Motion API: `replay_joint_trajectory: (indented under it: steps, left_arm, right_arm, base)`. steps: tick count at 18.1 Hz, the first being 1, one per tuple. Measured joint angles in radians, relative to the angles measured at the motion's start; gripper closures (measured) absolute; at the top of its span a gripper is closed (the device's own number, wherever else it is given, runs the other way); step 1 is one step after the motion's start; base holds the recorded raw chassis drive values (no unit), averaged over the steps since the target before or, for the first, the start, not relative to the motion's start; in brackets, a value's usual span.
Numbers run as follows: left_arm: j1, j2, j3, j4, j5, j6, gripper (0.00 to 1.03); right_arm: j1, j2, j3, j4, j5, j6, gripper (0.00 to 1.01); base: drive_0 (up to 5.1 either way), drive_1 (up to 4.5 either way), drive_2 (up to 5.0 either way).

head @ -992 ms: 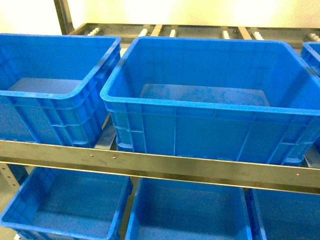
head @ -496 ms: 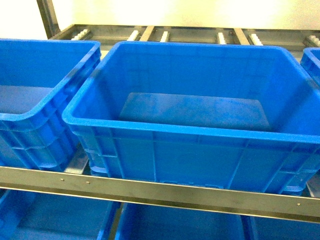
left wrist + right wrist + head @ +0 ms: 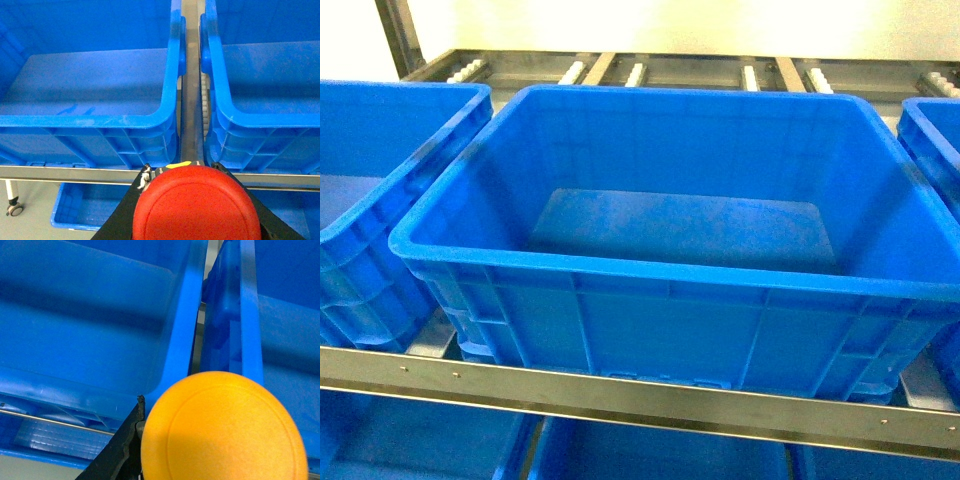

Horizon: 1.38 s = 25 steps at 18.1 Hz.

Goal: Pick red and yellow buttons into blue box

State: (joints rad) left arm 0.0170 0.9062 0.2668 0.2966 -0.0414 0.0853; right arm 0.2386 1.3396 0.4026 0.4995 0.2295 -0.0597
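simply deep ribbed blue box (image 3: pixel 660 330)

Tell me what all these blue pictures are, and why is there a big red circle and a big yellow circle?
A robot with two arms took them. One camera on its head looks at a big blue box on a metal shelf, with more blue boxes beside and below. The other two cameras sit on its wrists, right behind its grippers. The red circle is a red button that the left gripper holds close to the camera. The yellow circle is a yellow button in the right gripper. Both hover just in front of the boxes, and the big box looks empty.
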Motion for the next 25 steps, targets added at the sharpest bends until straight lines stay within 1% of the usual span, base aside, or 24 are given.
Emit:
replay_joint_trajectory:
  steps: [2, 3, 4, 5, 6, 7, 8, 11, 13, 16, 17, 18, 19, 20, 21, 22, 23, 25]
  left_arm:
    - [0.0, 0.0, 0.0, 0.0, 0.0, 0.0, 0.73]
    - [0.0, 0.0, 0.0, 0.0, 0.0, 0.0, 0.73]
    - [0.0, 0.0, 0.0, 0.0, 0.0, 0.0, 0.73]
    - [0.0, 0.0, 0.0, 0.0, 0.0, 0.0, 0.73]
    - [0.0, 0.0, 0.0, 0.0, 0.0, 0.0, 0.73]
    - [0.0, 0.0, 0.0, 0.0, 0.0, 0.0, 0.73]
    - [0.0, 0.0, 0.0, 0.0, 0.0, 0.0, 0.73]
    - [0.0, 0.0, 0.0, 0.0, 0.0, 0.0, 0.73]
    - [0.0, 0.0, 0.0, 0.0, 0.0, 0.0, 0.73]
    - [0.0, 0.0, 0.0, 0.0, 0.0, 0.0, 0.73]
    - [0.0, 0.0, 0.0, 0.0, 0.001, 0.0, 0.73]
    - [0.0, 0.0, 0.0, 0.0, 0.0, 0.0, 0.73]
    - [0.0, 0.0, 0.0, 0.0, 0.0, 0.0, 0.73]
    - [0.0, 0.0, 0.0, 0.0, 0.0, 0.0, 0.73]
    - [0.0, 0.0, 0.0, 0.0, 0.0, 0.0, 0.73]
    - [0.0, 0.0, 0.0, 0.0, 0.0, 0.0, 0.73]
    - [0.0, 0.0, 0.0, 0.0, 0.0, 0.0, 0.73]
    - [0.0, 0.0, 0.0, 0.0, 0.0, 0.0, 0.73]
  right_arm:
    - [0.022, 0.0, 0.061, -0.048, -0.014, -0.009, 0.66]
    - [0.04, 0.003, 0.106, -0.044, -0.032, -0.014, 0.66]
    - [0.057, 0.018, 0.177, -0.05, -0.047, -0.021, 0.66]
    - [0.073, 0.038, 0.243, -0.056, -0.048, -0.041, 0.66]
    - [0.084, 0.047, 0.289, -0.089, -0.051, -0.055, 0.66]
    - [0.092, 0.043, 0.302, -0.1, -0.051, -0.073, 0.66]
    - [0.104, 0.042, 0.307, -0.107, -0.052, -0.082, 0.66]
    - [0.111, 0.062, 0.327, -0.108, -0.053, -0.092, 0.66]
    - [0.116, 0.121, 0.376, -0.097, -0.062, -0.099, 0.66]
    - [0.137, 0.249, 0.469, -0.101, -0.092, -0.099, 0.66]
    - [0.149, 0.295, 0.511, -0.111, -0.111, -0.098, 0.66]
    - [0.164, 0.345, 0.555, -0.115, -0.143, -0.087, 0.66]
    - [0.18, 0.389, 0.596, -0.131, -0.179, -0.067, 0.66]
    - [0.202, 0.444, 0.626, -0.132, -0.233, -0.053, 0.66]
    - [0.215, 0.473, 0.636, -0.154, -0.228, -0.053, 0.66]
    - [0.22, 0.501, 0.639, -0.176, -0.233, -0.055, 0.66]
    - [0.22, 0.52, 0.64, -0.173, -0.217, -0.067, 0.66]
    - [0.214, 0.531, 0.64, -0.18, -0.204, -0.068, 0.66]
  base:
    - [0.0, 0.0, 0.0]
    - [0.0, 0.0, 0.0]
    - [0.0, 0.0, 0.0]
    - [0.0, 0.0, 0.0]
    - [0.0, 0.0, 0.0]
    - [0.0, 0.0, 0.0]
    - [0.0, 0.0, 0.0]
    - [0.0, 0.0, 0.0]
    - [0.0, 0.0, 0.0]
    - [0.0, 0.0, 0.0]
    - [0.0, 0.0, 0.0]
    - [0.0, 0.0, 0.0]
    - [0.0, 0.0, 0.0]
    - [0.0, 0.0, 0.0]
    - [0.0, 0.0, 0.0]
    - [0.0, 0.0, 0.0]
    - [0.0, 0.0, 0.0]
    - [0.0, 0.0, 0.0]
